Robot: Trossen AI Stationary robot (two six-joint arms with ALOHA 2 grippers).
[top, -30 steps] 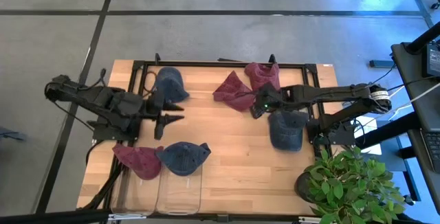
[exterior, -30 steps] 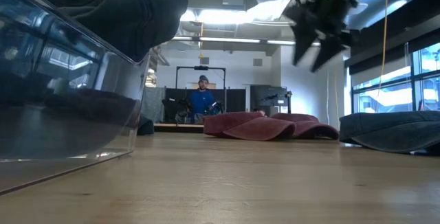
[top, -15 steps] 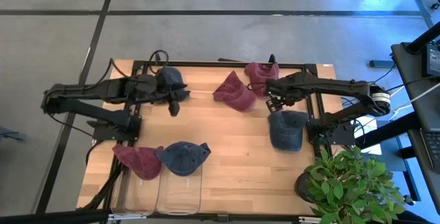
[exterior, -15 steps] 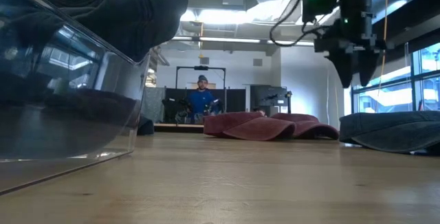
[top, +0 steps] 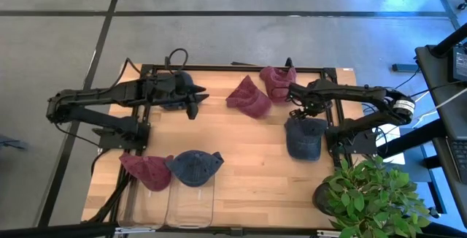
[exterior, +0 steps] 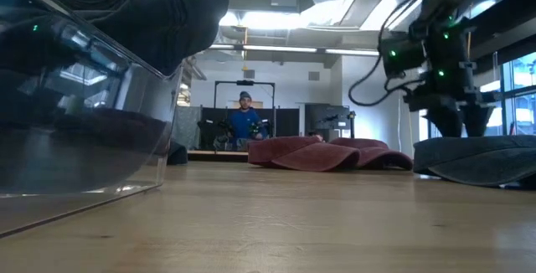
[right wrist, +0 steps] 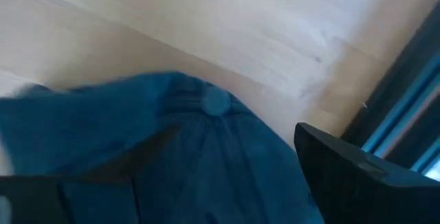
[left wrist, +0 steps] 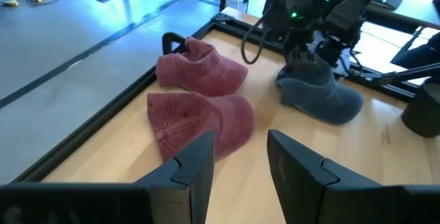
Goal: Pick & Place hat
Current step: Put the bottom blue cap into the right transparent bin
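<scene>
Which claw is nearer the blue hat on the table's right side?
Right. The right claw hangs just above the blue hat; the left claw is far across the table, beyond the red hats.

Six soft cloth caps are lying around a wooden table [top: 241,165]. Near the table's far edge, two dark red caps [top: 248,96] [top: 278,79] are sitting just beside each other, crumpled and flattened. A navy blue cap [top: 302,138] is lying near the table's right edge, crown up, its top button showing in the right wrist view. Another navy cap [top: 171,83] is lying at the far left part of the table, mostly hidden under an arm. At the table's near left corner, a dark red cap [top: 145,171] and a navy cap [top: 195,167] are touching side by side, both draping over clear plastic bins [top: 171,207].
</scene>
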